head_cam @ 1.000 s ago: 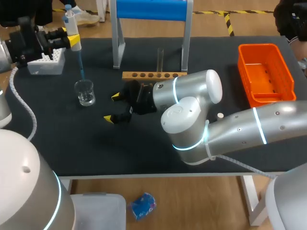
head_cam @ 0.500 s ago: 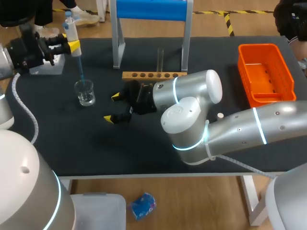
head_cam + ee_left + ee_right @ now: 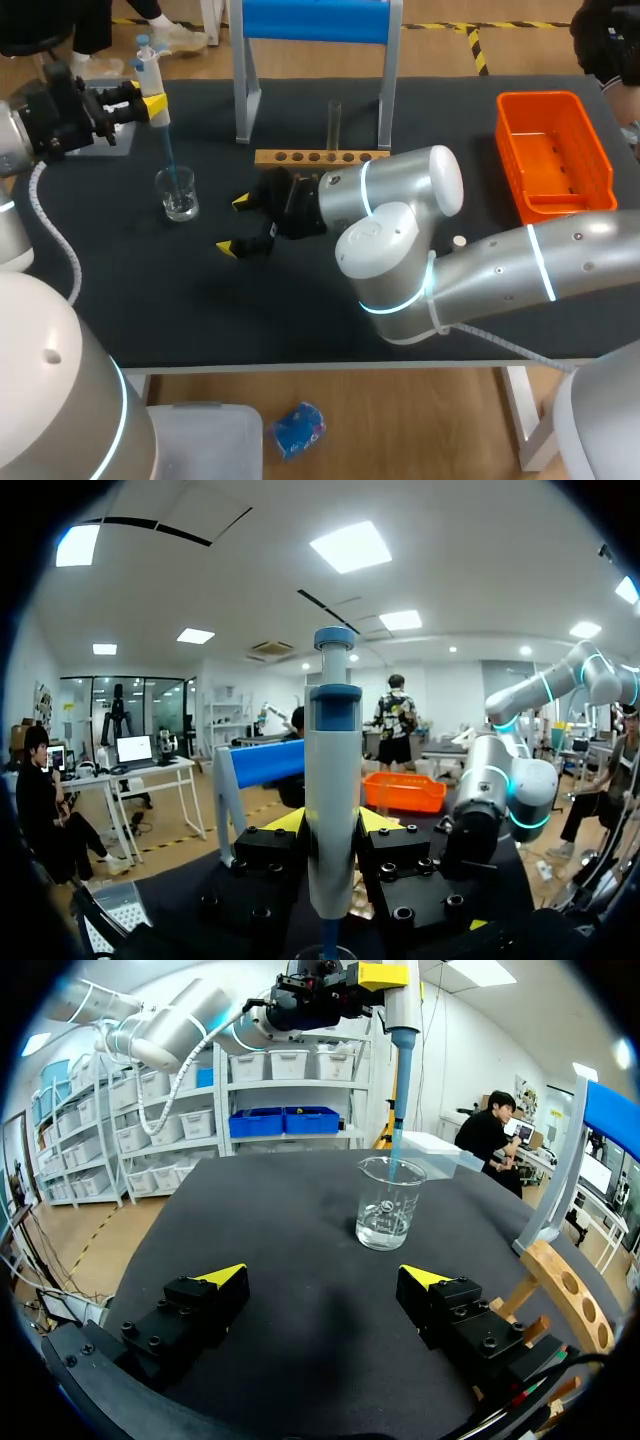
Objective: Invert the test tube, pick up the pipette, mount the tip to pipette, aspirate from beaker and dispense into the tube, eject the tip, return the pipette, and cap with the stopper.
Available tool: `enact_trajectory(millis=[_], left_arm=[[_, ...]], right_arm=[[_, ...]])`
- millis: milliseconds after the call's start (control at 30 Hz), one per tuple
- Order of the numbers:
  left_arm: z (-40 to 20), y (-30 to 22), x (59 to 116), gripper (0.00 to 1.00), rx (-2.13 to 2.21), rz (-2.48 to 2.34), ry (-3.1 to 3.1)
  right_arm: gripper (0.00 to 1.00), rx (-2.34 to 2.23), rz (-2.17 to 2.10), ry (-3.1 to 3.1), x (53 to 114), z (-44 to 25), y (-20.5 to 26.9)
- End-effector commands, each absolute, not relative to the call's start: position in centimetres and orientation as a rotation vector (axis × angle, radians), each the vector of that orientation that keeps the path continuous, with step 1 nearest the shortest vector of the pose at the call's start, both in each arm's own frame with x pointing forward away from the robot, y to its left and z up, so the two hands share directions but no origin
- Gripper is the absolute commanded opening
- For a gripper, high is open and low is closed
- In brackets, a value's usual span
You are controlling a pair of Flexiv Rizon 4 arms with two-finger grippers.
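My left gripper (image 3: 152, 103) is shut on the white pipette (image 3: 150, 62) and holds it upright over the glass beaker (image 3: 178, 195). The pipette's blue tip (image 3: 170, 155) reaches down inside the beaker. In the left wrist view the pipette (image 3: 330, 800) stands between the yellow fingertips (image 3: 378, 818). My right gripper (image 3: 236, 224) lies low over the mat, open and empty, to the right of the beaker. From the right wrist view the beaker (image 3: 388, 1203) with a little clear liquid is ahead of that gripper (image 3: 322, 1282), with the tip (image 3: 398, 1100) dipping into it. A test tube (image 3: 334, 122) stands upright in the wooden rack (image 3: 320, 157).
An orange bin (image 3: 555, 150) sits at the right side of the table. A small white stopper (image 3: 459, 241) lies beside my right arm. The blue-topped metal stand (image 3: 245, 95) rises behind the rack. The tip box (image 3: 105, 140) is partly hidden behind my left gripper.
My left gripper has lowered the pipette, so the blue tip has sunk deeper into the beaker. The right arm has kept still.
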State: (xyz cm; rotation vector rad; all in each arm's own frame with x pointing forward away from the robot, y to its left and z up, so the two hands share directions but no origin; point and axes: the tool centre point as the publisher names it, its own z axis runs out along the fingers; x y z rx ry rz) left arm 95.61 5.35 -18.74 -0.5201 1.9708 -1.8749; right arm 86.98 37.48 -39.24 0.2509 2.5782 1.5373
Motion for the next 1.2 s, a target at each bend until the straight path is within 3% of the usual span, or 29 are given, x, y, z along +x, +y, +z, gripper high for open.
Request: enact_trajectory(millis=[33,1200], left_arm=[[-19.3,5.3,95.8,0.00,-0.525,-1.878,1.969],[-22.9,5.4,95.9,0.00,-0.606,-1.905,1.957]], right_arm=[[1.00,0.253,1.532,2.580,87.0,-39.3,37.6],[1.00,0.253,1.532,2.580,87.0,-39.3,37.6]])
